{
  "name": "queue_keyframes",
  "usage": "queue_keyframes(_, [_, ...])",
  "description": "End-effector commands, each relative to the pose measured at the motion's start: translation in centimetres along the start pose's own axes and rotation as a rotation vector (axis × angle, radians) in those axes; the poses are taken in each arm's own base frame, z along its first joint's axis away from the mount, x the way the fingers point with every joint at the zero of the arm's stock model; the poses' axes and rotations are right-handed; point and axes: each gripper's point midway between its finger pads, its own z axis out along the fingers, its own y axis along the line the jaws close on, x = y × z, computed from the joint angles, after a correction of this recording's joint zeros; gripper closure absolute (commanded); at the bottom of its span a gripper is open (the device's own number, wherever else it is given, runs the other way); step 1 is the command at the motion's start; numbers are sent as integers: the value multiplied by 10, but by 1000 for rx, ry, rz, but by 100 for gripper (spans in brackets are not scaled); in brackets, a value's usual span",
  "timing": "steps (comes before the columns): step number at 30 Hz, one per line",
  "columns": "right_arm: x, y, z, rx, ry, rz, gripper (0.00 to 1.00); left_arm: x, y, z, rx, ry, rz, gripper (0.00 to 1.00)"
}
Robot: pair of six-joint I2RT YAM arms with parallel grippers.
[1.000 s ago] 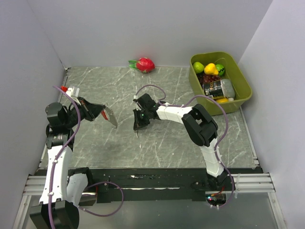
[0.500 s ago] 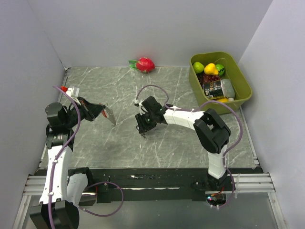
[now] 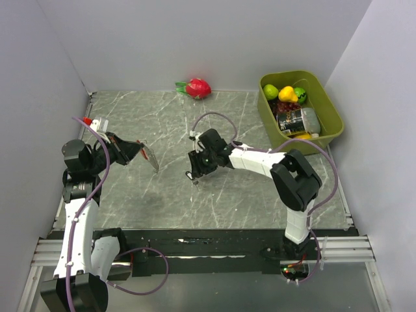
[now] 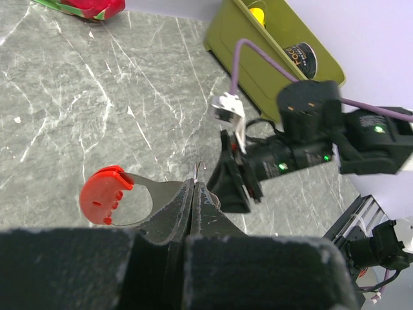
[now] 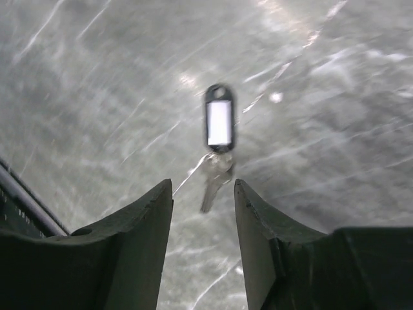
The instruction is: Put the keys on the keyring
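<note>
My left gripper [image 4: 193, 185] is shut on the keyring [image 4: 139, 194], a thin silvery loop with a bright red end, and holds it above the table at the left [image 3: 151, 159]. The keys [image 5: 214, 182] lie flat on the grey marble table: a small silvery key joined to a dark tag with a white label [image 5: 218, 123]. My right gripper [image 5: 203, 194] is open and empty, pointing down with the key between and just beyond its fingertips. In the top view the right gripper [image 3: 195, 175] is at mid-table, right of the left gripper [image 3: 142, 151].
A red dragon fruit [image 3: 197, 87] lies at the back wall. A green bin [image 3: 331, 123] with fruit and a can stands at the back right. Walls close in the table on three sides.
My right gripper has shifted a little to the right over the key while the arm's elbow swung right. The left arm and keyring have not moved.
</note>
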Motion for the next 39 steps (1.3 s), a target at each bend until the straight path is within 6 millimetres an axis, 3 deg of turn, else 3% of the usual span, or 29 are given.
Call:
queue_keyframes(1, [-11, -11, 10, 0, -2, 98, 51, -10, -10, -3, 38, -33, 44, 99])
queue_keyframes(9, [-9, -7, 18, -110, 15, 173, 59, -10, -11, -2, 41, -32, 46, 99])
queue_keyframes(20, [3, -9, 36, -128, 70, 221, 63, -10, -11, -3, 40, -32, 46, 99])
queue_keyframes(23, [3, -9, 38, -130, 70, 224, 74, -10, -10, -3, 37, -34, 49, 99])
queue_keyframes(28, [-4, -7, 31, -129, 45, 215, 93, -10, -11, -3, 39, -33, 47, 99])
queue_keyframes(31, [-8, -5, 24, -127, 32, 198, 100, -10, -10, -3, 37, -34, 49, 99])
queue_keyframes(39, [-14, 1, 11, -145, 10, 166, 100, -10, -10, -3, 38, -33, 48, 99])
